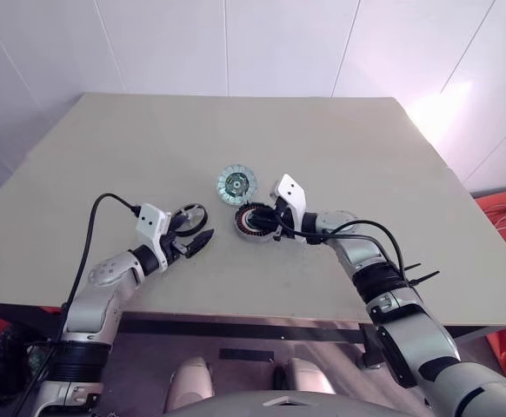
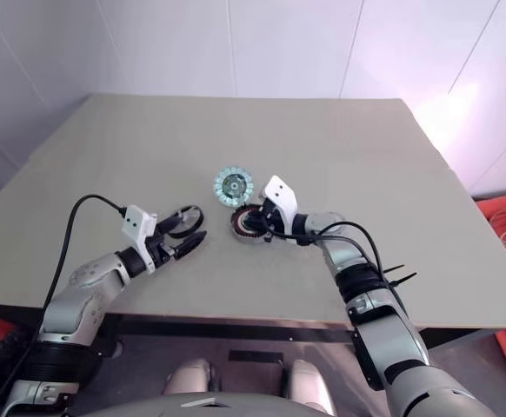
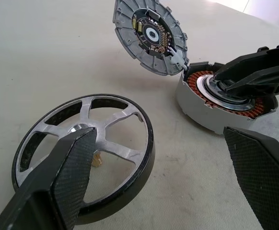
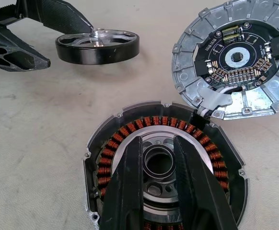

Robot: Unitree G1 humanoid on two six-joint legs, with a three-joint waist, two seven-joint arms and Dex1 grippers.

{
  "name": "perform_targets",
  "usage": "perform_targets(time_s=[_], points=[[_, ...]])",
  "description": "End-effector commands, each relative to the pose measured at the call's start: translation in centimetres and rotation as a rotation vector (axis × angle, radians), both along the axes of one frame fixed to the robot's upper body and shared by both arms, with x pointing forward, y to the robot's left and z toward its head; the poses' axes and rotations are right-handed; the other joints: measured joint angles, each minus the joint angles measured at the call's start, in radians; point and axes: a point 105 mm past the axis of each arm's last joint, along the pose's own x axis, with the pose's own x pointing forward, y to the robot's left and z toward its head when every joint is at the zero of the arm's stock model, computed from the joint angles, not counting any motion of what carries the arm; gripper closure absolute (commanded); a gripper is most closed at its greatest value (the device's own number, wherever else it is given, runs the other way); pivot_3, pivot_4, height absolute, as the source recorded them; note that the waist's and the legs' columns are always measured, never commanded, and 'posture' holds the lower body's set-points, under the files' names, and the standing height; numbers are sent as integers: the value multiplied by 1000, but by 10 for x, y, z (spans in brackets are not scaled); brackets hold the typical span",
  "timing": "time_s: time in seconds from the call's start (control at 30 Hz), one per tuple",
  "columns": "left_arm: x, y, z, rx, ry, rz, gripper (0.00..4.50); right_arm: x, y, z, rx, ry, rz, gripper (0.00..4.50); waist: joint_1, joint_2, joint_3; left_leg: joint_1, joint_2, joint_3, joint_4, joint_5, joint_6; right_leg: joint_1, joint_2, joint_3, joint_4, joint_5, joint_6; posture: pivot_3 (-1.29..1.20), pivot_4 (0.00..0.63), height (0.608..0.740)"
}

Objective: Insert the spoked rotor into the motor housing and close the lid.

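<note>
A: Where does the spoked rotor lie now?

B: It lies flat on the table, on the left side and some way back from the front edge. The left gripper is just at it, with its fingers spread wide. One finger is over the near part of the wheel, the other stands apart, to the right of the rim.

A: And the motor housing?

B: To the right of the rotor, near the middle of the table. Its copper windings face up and the centre is open. The lid lies just beyond it, at the far side, with the circuit side up, and a short cable seems to join them.

A: What does the right gripper do?

B: Its fingers are close together, most likely with a part of the housing pinched between them, and they rest over the hub of the housing.

A: So which arm is nearer to the rotor?

B: The left one, clearly. I think the rotor must travel to the right, toward the housing, and the right fingers would have to leave the centre first.
</note>
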Motion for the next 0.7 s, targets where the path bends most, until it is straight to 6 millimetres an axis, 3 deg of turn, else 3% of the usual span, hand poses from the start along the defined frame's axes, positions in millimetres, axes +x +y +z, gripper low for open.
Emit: perform_targets(time_s=[0.03, 0.6, 0.63, 0.7], points=[[1, 1, 14, 2, -57, 2, 0, 6, 0, 9, 6, -40, -10, 3777, 0, 0, 0, 0, 0, 0, 0, 0, 0, 0, 0, 0, 0, 0, 0, 0, 0, 740], [2, -4, 24, 5, -63, 1, 0, 2, -2, 6, 3, -31, 12, 3777, 0, 0, 0, 0, 0, 0, 0, 0, 0, 0, 0, 0, 0, 0, 0, 0, 0, 740], [2, -3, 24, 5, -64, 1, 0, 1, -2, 5, 1, -29, 18, 3147, 0, 0, 0, 0, 0, 0, 0, 0, 0, 0, 0, 0, 0, 0, 0, 0, 0, 740], [3, -3, 24, 6, -64, 2, 0, 1, -2, 6, -2, -44, 20, 2537, 0, 0, 0, 0, 0, 0, 0, 0, 0, 0, 0, 0, 0, 0, 0, 0, 0, 740]])
